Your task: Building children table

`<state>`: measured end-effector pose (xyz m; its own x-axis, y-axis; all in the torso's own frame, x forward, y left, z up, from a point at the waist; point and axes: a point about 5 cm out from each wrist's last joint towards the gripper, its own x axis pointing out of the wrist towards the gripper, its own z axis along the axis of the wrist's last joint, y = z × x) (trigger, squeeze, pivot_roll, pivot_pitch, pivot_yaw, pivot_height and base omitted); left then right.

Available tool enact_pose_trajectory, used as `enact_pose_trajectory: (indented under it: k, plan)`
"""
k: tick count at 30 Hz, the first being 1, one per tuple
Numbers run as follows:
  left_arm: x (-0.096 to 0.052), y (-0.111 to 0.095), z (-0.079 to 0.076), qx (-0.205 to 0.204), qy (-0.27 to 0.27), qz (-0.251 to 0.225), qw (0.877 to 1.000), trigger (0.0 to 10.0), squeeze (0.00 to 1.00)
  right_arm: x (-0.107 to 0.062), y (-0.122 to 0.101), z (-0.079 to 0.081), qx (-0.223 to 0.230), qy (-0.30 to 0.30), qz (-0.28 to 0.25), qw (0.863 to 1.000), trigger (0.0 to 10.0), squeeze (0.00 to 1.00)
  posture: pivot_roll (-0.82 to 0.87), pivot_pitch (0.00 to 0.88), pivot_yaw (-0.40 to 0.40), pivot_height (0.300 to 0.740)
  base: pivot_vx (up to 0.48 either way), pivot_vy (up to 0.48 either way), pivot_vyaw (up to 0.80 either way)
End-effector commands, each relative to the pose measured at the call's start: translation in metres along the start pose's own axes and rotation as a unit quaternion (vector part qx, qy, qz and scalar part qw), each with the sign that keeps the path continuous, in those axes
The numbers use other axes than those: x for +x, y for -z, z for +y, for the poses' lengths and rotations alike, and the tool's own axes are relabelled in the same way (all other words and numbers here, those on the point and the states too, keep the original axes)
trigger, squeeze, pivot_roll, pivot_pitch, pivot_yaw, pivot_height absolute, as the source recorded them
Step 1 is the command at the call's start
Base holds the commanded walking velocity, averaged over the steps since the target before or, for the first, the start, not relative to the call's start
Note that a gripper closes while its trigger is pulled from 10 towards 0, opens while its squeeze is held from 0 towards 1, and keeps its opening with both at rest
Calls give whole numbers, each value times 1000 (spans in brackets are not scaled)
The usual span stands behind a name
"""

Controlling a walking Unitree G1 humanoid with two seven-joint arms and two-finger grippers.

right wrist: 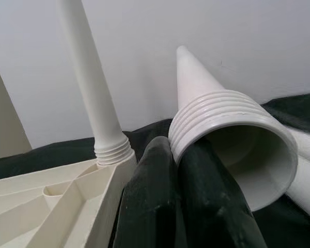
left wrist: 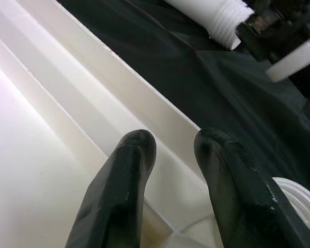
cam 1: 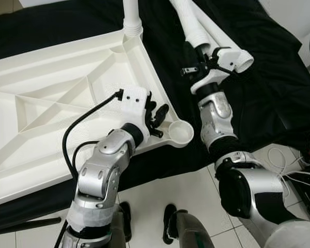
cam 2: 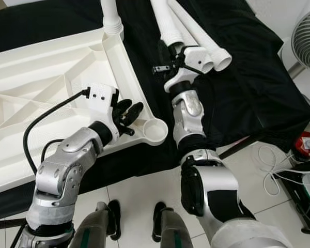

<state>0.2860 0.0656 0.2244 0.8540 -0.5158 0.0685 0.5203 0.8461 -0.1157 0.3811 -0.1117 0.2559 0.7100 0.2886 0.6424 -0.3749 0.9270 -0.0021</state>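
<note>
An upturned white table top (cam 1: 51, 98) lies on a black cloth. One white leg (cam 1: 132, 15) stands screwed into its far corner. The near corner socket (cam 1: 180, 133) holds nothing. My left gripper (cam 1: 157, 116) is open just left of that socket, and its fingers (left wrist: 129, 170) are over the top, inside its rim wall. To the right, my right gripper (cam 1: 196, 58) is shut on the threaded end of a loose leg (right wrist: 222, 129). That leg is tilted up off the cloth, open end toward the wrist.
Two more loose legs (cam 1: 232, 51) lie on the cloth beside the held one. A fan (cam 2: 305, 36) stands at the right. Cables and a red object (cam 2: 305, 144) lie on the tiled floor there. The cloth's edge runs just before my feet.
</note>
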Motion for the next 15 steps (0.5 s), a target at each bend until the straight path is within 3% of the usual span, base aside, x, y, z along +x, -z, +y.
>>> enact_pose_trajectory:
  k: [1,2,6,7,9,11,14,15]
  plan:
    - [-1,4,5,-9,31,14,999,10000,129,-1,-12,6,-31,-8,-37,999,10000,0,90,249,23,740,0,0,0]
    - [-1,2,8,-10,47,14,999,10000,1000,-3,-15,7,-50,-9,-47,998,10000,0,89,246,23,740,0,0,0]
    - [-1,1,9,-11,56,14,998,10000,1000,-4,-18,7,-61,-9,-53,997,10000,0,89,246,23,740,0,0,0]
    - [0,-6,19,4,79,11,997,10000,1000,-8,-23,3,-85,-2,-63,994,10000,0,67,218,19,740,0,0,0]
    - [0,-6,19,4,79,11,997,10000,1000,-8,-23,3,-85,-2,-63,994,10000,0,67,218,19,740,0,0,0]
    - [1,-16,29,40,111,10,993,10000,1000,-11,-34,-3,-115,5,-75,990,10000,0,50,189,8,740,0,0,0]
    - [2,-18,31,49,123,10,991,10000,1000,-12,-38,-4,-126,7,-78,989,10000,0,50,189,8,740,0,0,0]
    - [2,-23,34,42,134,9,990,10000,0,-12,-43,-5,-139,6,-83,987,10000,0,45,174,1,740,0,0,0]
